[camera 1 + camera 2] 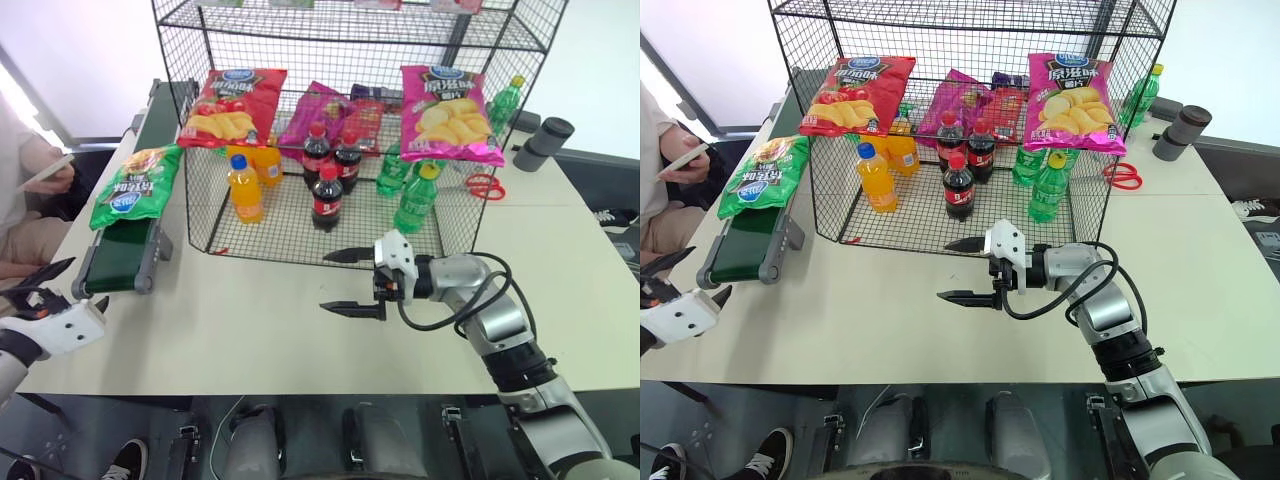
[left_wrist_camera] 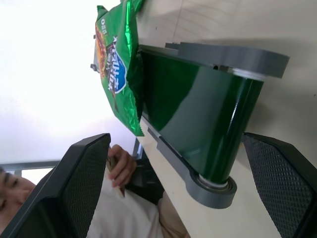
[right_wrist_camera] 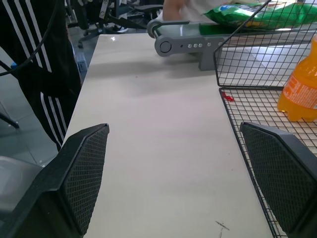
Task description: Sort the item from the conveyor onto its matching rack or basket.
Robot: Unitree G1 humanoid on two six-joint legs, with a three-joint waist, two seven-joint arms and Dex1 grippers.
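- Head view: left gripper (image 1: 45, 285) gapes empty off the table corner, near the conveyor (image 1: 120, 262) end; right gripper (image 1: 352, 282) spread, empty, before the rack (image 1: 330, 40).
- Left wrist view: green chip bag (image 2: 118, 64) lies on the belt, overhanging its edge.
- Step: approach. Next: let belt bring bag closer, pinch bag.

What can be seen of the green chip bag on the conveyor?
The green chip bag is a glossy foil packet with a blue logo and a picture of yellow chips. It looks full and sealed. It lies flat, face up, on the dark green belt of the conveyor, partway along it, with one edge hanging over a grey side rail. It sits just outside the rack's wire side. Neither gripper touches it.
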